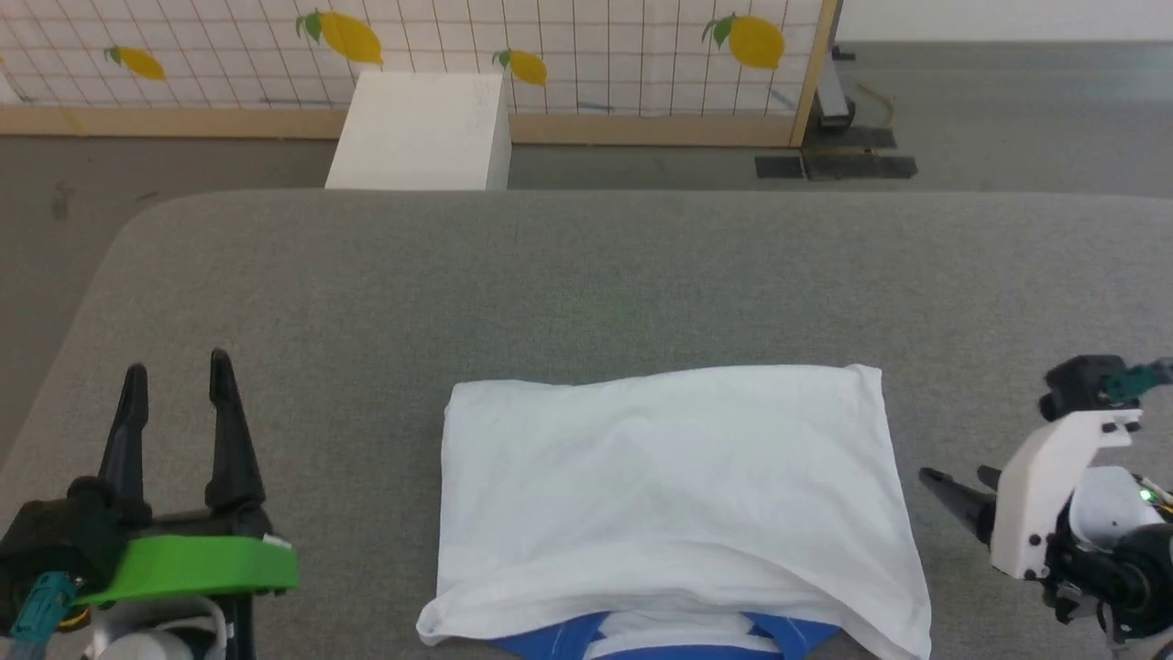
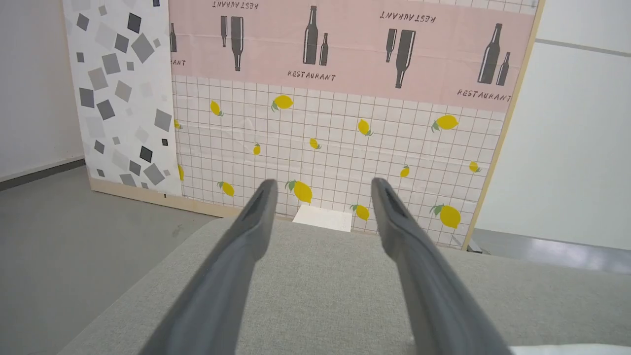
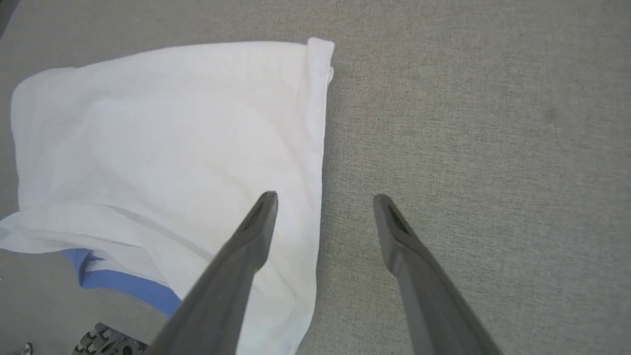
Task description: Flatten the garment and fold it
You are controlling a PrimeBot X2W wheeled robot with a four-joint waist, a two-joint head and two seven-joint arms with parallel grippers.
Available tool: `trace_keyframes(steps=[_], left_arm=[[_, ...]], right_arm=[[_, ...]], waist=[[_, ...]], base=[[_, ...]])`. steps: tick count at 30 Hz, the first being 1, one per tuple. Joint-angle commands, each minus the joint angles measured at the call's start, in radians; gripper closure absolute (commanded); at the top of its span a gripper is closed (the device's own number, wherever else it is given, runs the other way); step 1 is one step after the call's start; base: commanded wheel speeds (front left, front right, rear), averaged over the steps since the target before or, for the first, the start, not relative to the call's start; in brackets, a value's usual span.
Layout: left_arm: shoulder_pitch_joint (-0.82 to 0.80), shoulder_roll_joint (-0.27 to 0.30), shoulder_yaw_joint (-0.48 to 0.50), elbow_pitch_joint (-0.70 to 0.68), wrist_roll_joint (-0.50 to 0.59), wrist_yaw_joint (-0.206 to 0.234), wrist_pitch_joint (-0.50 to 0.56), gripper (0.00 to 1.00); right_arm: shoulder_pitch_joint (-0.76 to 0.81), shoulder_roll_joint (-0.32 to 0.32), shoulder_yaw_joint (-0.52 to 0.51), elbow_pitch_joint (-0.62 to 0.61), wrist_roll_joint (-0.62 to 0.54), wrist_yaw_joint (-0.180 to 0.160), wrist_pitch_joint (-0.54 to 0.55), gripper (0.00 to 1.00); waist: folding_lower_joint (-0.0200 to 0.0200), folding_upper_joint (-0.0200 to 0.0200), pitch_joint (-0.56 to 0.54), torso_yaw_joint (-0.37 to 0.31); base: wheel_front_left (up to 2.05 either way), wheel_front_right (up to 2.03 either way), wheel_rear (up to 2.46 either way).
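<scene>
Starting at L pincer (image 1: 177,367): spread wide, nothing gripped, moving well left of the garment (image 1: 669,486), aimed away over bare counter (image 1: 586,275). Over to R pincer (image 1: 951,474): also wide apart, empty, just right of the garment, aimed at its right edge; contact can't be told.

Out to the garment itself: lying at the counter's near edge, white side up w/ bits of blue collar and sleeve peeking out along the near side. Looks folded over once already, approx rectangular, a bit puffy on top.

Handling guess: light, soft, floppy. Prob. drags on the cloth-like top rather than sliding. No stiffness, so would sag from any single pinch. Best taken at two corners or along a hem, both pincers together, pinching thin and low.

Count: 1 garment, 2 pincers, 1 white box (image 1: 422,128) beyond the garment past the far counter edge, 1 lemon-print screen (image 1: 596,46) behind that.
</scene>
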Motion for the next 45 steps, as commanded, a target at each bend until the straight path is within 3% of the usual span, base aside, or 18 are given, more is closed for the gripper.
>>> trace_keyframes(steps=[1, 9, 24, 28, 29, 30, 31, 40, 45], left_arm=[[-0.027, -0.017, -0.004, -0.003, 0.029, -0.006, -0.014, 0.00], [-0.065, -0.100, 0.008, -0.012, 0.116, -0.035, -0.024, 0.00], [-0.084, -0.213, 0.057, 0.056, 0.193, -0.147, -0.024, 0.00], [-0.087, -0.226, 0.059, 0.074, 0.199, -0.159, -0.024, 0.00], [-0.088, -0.229, 0.060, 0.077, 0.201, -0.162, -0.024, 0.00], [-0.088, -0.231, 0.061, 0.080, 0.204, -0.165, -0.024, 0.00], [-0.088, -0.233, 0.062, 0.082, 0.206, -0.167, -0.024, 0.00], [-0.075, -0.249, 0.079, 0.092, 0.216, -0.180, -0.024, 0.00], [-0.067, -0.255, 0.081, 0.096, 0.223, -0.190, -0.024, 0.00]], right_arm=[[-0.028, -0.020, 0.028, 0.024, 0.015, -0.001, 0.009, 0.00], [-0.077, -0.107, 0.138, 0.133, 0.095, -0.001, 0.008, 0.00], [-0.116, -0.108, 0.331, 0.196, 0.195, -0.001, -0.039, 0.00], [-0.128, -0.123, 0.358, 0.213, 0.197, -0.001, -0.041, 0.00], [-0.131, -0.130, 0.365, 0.219, 0.195, -0.001, -0.039, 0.53], [-0.133, -0.135, 0.367, 0.226, 0.197, -0.001, -0.039, 0.80], [-0.134, -0.138, 0.364, 0.231, 0.199, -0.001, -0.043, 1.00], [-0.138, -0.161, 0.292, 0.264, 0.216, -0.001, -0.087, 1.00], [-0.128, -0.207, 0.181, 0.294, 0.185, -0.001, -0.106, 1.00]], waist=[[0.0000, 0.0000, 0.034, 0.009], [0.0000, 0.0000, 0.110, 0.044], [0.0000, 0.0000, 0.153, 0.075], [0.0000, 0.0000, 0.152, 0.077], [0.0000, 0.0000, 0.152, 0.077], [0.0000, 0.0000, 0.150, 0.077], [0.0000, 0.0000, 0.150, 0.077], [0.0000, 0.0000, 0.138, 0.068], [0.0000, 0.0000, 0.133, 0.057]], base=[[0.00, 0.00, 0.00], [0.00, 0.00, 0.00], [0.00, 0.00, 0.00], [0.00, 0.00, 0.00], [0.00, 0.00, 0.00], [0.00, 0.00, 0.00], [0.00, 0.00, 0.00], [0.00, 0.00, 0.00], [0.00, 0.00, 0.00]])
